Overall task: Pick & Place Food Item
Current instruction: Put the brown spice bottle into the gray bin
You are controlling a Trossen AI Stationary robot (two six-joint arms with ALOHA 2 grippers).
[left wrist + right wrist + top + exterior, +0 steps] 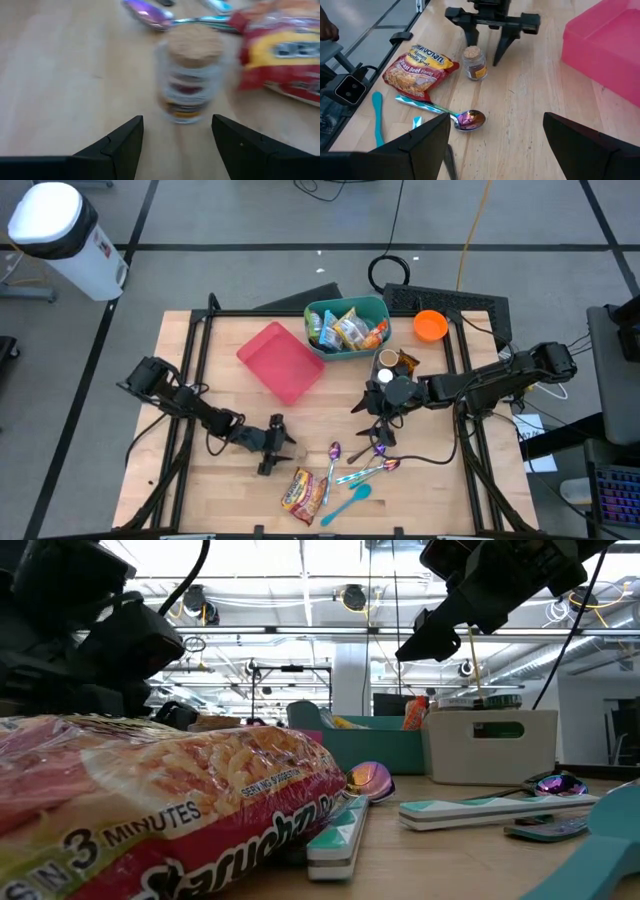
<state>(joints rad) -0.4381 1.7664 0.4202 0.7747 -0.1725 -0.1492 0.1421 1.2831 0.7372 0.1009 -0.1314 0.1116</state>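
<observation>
Two arms: we saw the left gripper (285, 450) low over the front of the table and the right gripper (378, 412) raised near the middle.
Left fingers: spread, either side of the jar but not yet closed on it.
Right fingers: spread wide, holding nothing.
Jar: one small cork-topped spice jar (474, 62), standing upright with its long axis vertical and cork up, just ahead of the left gripper and between its fingers (501, 47).
Noodles: one ramen noodle packet (302, 490) lying flat near the front edge, just beside the jar.
Spoons: we counted several at the front right, among them an iridescent spoon (468, 119) and a teal spoon (349, 503); the exact number we could not tell.
Containers: one pink tray (281, 361), one teal bin (322, 345) holding snack packs, one orange bowl (430, 325).
Surface: we worked on a pale wooden table (225, 395) inside a black frame.
Room: grey floor with a white cylindrical bin (55, 230); ceiling lights behind in the low view.
</observation>
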